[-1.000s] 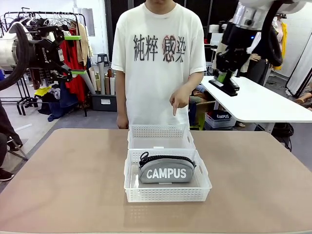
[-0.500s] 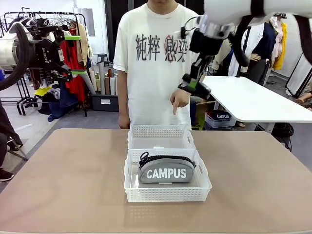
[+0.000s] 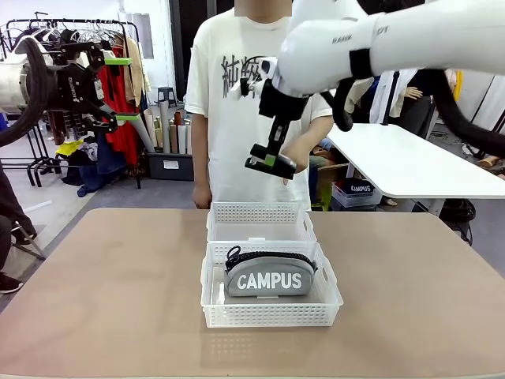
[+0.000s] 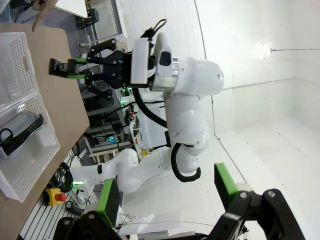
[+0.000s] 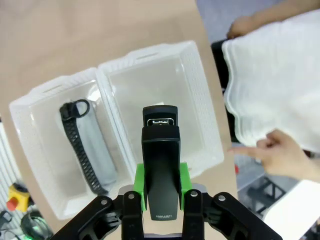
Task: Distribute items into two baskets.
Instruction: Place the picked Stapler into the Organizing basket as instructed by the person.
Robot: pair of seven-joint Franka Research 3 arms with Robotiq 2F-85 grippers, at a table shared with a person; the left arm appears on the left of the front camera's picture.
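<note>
Front view: over the last second your right arm has swung in from the far right of the picture, where it hung over the white side table, to a spot in mid-air above the far basket (image 3: 258,222), in front of the person's pointing hand (image 3: 293,155). The right gripper (image 3: 270,162) has carried the stapler (image 3: 268,164) along the whole way, jaws clamped on it and unchanged throughout. You can read this as the transport leg nearly done: one item, the pouch (image 3: 269,274), already lies in the near basket (image 3: 271,309), lettering toward the camera, and the far basket is bare, so the stapler looks bound for it. From the right wrist camera the stapler (image 5: 160,155) sits squeezed between the green pads (image 5: 183,177), pointing away from the wrist, its tip hanging over the empty basket (image 5: 195,95); the pouch (image 5: 89,145) lies in the neighbouring basket (image 5: 30,130). The person's hand (image 5: 282,157) points from beyond the basket's far rim, close enough that you should mind it on the way down. The left gripper (image 3: 101,88) is parked high at the picture's left, well apart from the baskets, in the same place as a second ago, fingers (image 4: 109,200) spread fully with nothing between them. Remaining, by my judgement: lower the stapler over the far basket and release it.
</note>
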